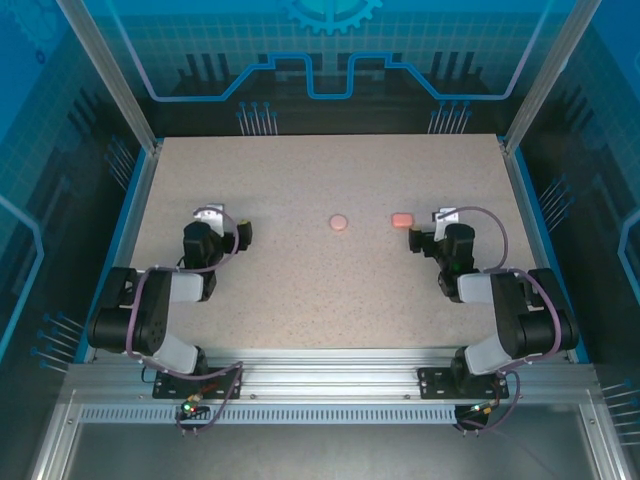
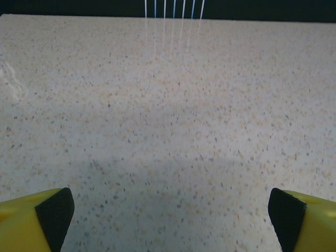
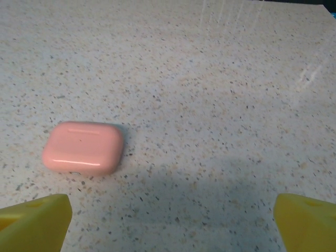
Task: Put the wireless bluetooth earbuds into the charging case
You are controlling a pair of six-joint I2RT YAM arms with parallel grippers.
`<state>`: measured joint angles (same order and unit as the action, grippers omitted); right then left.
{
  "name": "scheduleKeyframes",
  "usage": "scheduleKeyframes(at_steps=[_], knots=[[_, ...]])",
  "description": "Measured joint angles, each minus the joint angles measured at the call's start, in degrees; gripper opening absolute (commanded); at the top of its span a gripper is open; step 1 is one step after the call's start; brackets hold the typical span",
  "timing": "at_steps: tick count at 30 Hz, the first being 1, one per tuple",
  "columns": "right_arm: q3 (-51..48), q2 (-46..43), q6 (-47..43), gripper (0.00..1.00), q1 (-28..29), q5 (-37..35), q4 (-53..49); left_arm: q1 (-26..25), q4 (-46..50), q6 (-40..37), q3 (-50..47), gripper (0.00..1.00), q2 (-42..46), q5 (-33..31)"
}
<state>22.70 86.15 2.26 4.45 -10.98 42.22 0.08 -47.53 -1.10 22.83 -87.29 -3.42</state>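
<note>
Charging case (image 3: pixel 83 148) just ahead-left of the spread right tool (image 3: pixel 170 220)

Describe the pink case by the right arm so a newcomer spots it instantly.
On the speckled table, look right of centre, just off the open right gripper. The case lies there: a salmon-pink rounded rectangle. Its neighbour to the left is a round pink disc instead.
</note>
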Motion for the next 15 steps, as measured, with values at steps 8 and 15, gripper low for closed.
scheduleKeyframes(at_steps=[8, 15], knots=[[0.2, 0.0, -0.7, 1.0, 0.0, 1.0, 0.5, 0.9, 1.3, 1.1, 0.1, 0.99, 0.0, 2.3], [0.8, 0.0, -1.1, 1.0, 0.0, 3.6, 0.3, 0.9, 1.4, 1.1, 0.1, 0.99, 0.0, 2.4]])
